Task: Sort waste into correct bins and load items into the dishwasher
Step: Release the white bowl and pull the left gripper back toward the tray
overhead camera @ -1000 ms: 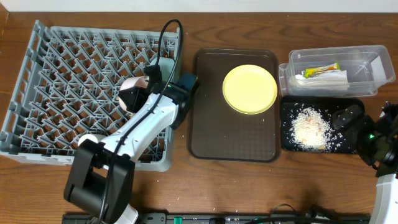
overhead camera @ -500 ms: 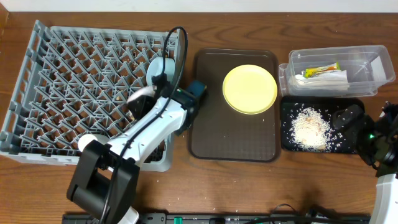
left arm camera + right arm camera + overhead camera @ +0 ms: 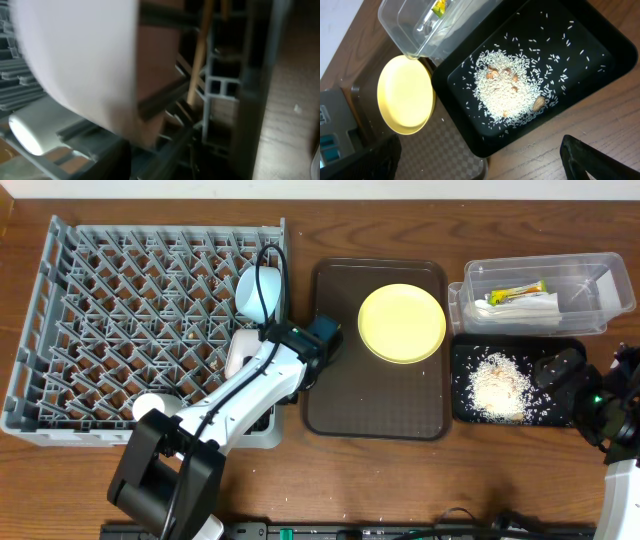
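My left gripper (image 3: 250,352) is opening to let go of the white bowl (image 3: 238,360) low over the right front part of the grey dish rack (image 3: 90,310). The bowl fills the blurred left wrist view (image 3: 75,55), with a wooden chopstick (image 3: 200,50) and the small white cup (image 3: 27,131) in the rack beside it. The light-blue bowl (image 3: 258,292) stands on edge in the rack. The pale-yellow plate (image 3: 401,323) lies on the brown tray. My right gripper (image 3: 556,368) is open and empty above the right end of the black tray (image 3: 562,412), which holds rice crumbs (image 3: 507,92).
The brown serving tray (image 3: 375,405) lies between the rack and the bins. The clear tub (image 3: 585,275) at the back right holds the napkin (image 3: 520,308) and the green-and-orange wrapper (image 3: 517,294). The white cup (image 3: 150,405) sits at the rack's front edge.
My left arm has carried the white bowl right and toward the rack's front, uncovering the light-blue bowl. The right arm has not moved.
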Robot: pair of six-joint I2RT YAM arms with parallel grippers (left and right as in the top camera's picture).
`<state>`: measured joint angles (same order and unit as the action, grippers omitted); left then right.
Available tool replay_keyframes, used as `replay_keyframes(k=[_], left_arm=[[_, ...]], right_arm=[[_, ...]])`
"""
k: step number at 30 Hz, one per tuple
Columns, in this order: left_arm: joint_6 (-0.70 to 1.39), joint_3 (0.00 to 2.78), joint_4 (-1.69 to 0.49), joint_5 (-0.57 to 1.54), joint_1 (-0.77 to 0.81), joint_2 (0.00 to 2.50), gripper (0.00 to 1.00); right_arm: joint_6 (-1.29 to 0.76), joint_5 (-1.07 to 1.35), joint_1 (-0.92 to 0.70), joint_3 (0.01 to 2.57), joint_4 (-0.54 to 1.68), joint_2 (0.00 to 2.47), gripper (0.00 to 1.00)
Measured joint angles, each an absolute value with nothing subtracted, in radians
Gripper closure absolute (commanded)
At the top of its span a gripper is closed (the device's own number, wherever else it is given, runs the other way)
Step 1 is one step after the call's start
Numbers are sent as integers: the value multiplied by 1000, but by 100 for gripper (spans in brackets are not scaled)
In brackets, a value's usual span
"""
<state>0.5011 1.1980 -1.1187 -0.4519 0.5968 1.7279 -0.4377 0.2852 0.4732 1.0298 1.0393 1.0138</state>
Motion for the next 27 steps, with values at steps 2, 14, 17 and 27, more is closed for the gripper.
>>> replay_keyframes(k=[2,14,17,27], left_arm=[[501,1198,-1131,-419,595,1722,57],[512,1198,-1081,-222,598,1464,91],[513,1198,-1062,-207,598,1423,92],[512,1106,-920,-170,604,1459,93]], right_arm=[[-438,285,473,1030,1039,1014,1],[-438,285,473,1030,1039,1014,1],[-438,285,473,1030,1039,1014,1],[-438,285,473,1030,1039,1014,1]])
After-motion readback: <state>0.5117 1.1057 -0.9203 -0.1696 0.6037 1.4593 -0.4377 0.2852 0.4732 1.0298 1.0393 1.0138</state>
